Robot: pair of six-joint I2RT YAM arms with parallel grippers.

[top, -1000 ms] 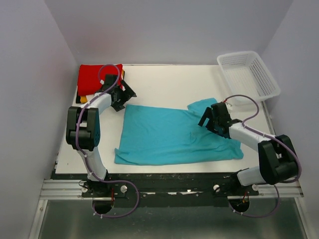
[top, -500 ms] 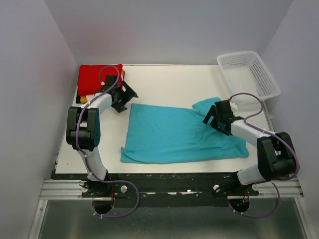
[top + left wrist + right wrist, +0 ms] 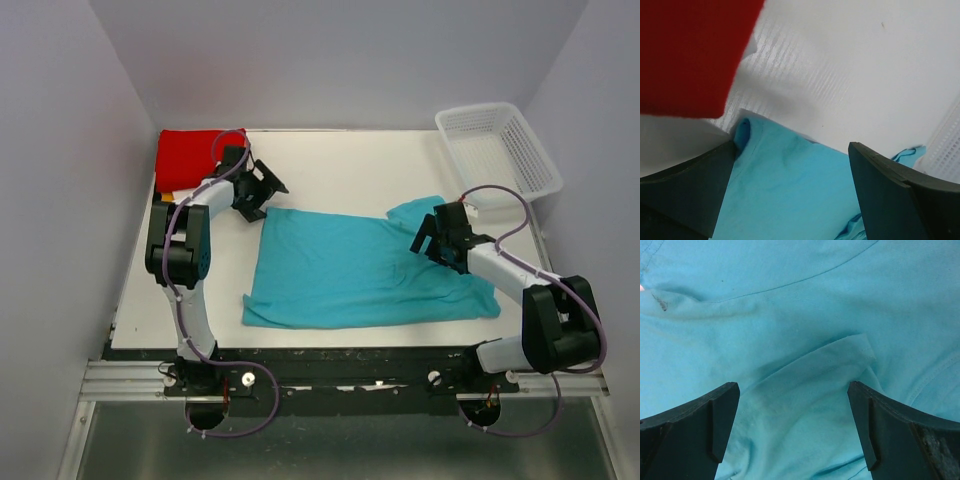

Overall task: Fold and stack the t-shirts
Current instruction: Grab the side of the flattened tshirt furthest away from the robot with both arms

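A turquoise-blue t-shirt [image 3: 355, 270] lies spread on the white table, with a bunched sleeve at its far right. It fills the right wrist view [image 3: 800, 340] and the bottom of the left wrist view [image 3: 790, 190]. My left gripper [image 3: 262, 190] is open and empty just above the shirt's far left corner. My right gripper [image 3: 430, 237] is open and empty over the shirt's right part, beside the bunched sleeve. A folded red t-shirt [image 3: 186, 158] tops a stack at the far left, with a yellow-orange edge [image 3: 167, 198] under it. It also shows in the left wrist view [image 3: 690, 55].
A white mesh basket [image 3: 497, 150] stands at the far right corner; its edge shows in the left wrist view [image 3: 947, 145]. Bare white table [image 3: 350, 165] lies between the stack and the basket. The table's front edge runs just below the shirt's hem.
The shirt slid to the right, then settled. My left gripper moved right, to the shirt's corner. My right gripper shifted slightly right.
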